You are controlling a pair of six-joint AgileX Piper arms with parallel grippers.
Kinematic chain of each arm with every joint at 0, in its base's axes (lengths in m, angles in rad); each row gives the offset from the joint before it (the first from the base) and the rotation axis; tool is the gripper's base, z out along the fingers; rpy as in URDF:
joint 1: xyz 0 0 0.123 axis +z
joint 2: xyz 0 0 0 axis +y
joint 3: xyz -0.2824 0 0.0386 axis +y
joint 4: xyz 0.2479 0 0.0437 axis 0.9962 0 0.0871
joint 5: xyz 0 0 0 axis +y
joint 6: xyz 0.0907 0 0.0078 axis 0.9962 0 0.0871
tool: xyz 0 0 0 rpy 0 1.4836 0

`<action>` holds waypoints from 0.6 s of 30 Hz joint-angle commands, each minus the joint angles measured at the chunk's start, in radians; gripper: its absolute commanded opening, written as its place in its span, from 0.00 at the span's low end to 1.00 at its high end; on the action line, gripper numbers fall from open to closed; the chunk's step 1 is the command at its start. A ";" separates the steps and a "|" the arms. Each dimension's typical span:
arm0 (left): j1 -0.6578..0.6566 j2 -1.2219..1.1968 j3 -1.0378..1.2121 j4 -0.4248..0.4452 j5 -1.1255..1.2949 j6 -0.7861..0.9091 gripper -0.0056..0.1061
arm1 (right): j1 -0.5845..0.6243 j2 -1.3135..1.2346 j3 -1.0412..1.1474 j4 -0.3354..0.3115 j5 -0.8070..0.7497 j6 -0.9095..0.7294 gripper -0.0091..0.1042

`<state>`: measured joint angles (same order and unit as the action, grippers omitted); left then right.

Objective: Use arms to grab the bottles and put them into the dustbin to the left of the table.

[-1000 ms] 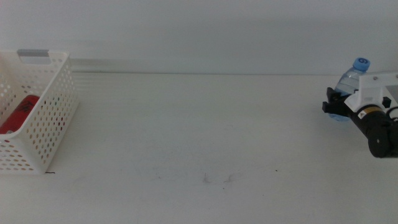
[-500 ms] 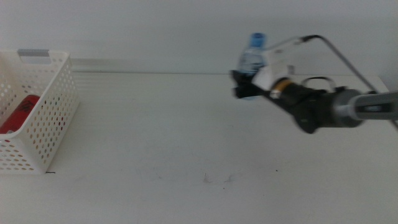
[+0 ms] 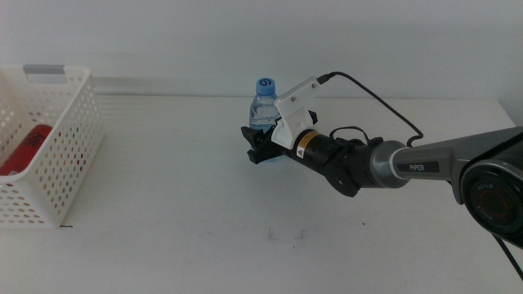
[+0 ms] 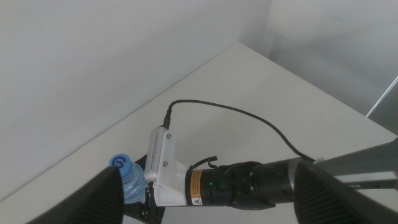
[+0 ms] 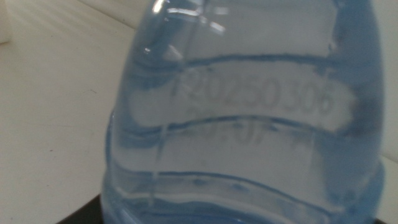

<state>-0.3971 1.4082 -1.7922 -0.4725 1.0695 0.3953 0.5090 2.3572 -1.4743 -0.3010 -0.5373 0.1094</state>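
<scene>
right pincer (image 3: 260,152): clamped on upright clear blue-capped water bottle (image 3: 263,104), mid white counter (image 3: 180,204) | left pincer (image 4: 205,205): spread wide, overhead | white perforated dustbin (image 3: 69,155): holds red can (image 3: 24,149)

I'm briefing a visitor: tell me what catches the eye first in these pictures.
First, the right pincer, stretched in from the right to mid-table, shut on an upright water bottle with a blue cap. Next, the white dustbin at the table's left edge, a red can lying inside. The left pincer looks down on this from above.
</scene>
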 commanded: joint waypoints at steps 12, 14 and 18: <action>-0.002 -0.001 -0.005 0.001 -0.013 -0.001 0.89 | 0.003 -0.141 0.147 0.051 0.016 0.086 0.89; -0.002 -0.001 -0.005 0.001 -0.013 -0.001 0.89 | 0.005 -0.220 0.238 0.057 0.032 0.105 0.89; -0.002 -0.001 -0.005 0.001 -0.013 -0.001 0.89 | 0.022 -0.439 0.421 0.061 0.144 0.133 0.89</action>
<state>-0.3971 1.4082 -1.7922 -0.4706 1.0695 0.3953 0.5187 1.9995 -1.1056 -0.2414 -0.4321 0.2244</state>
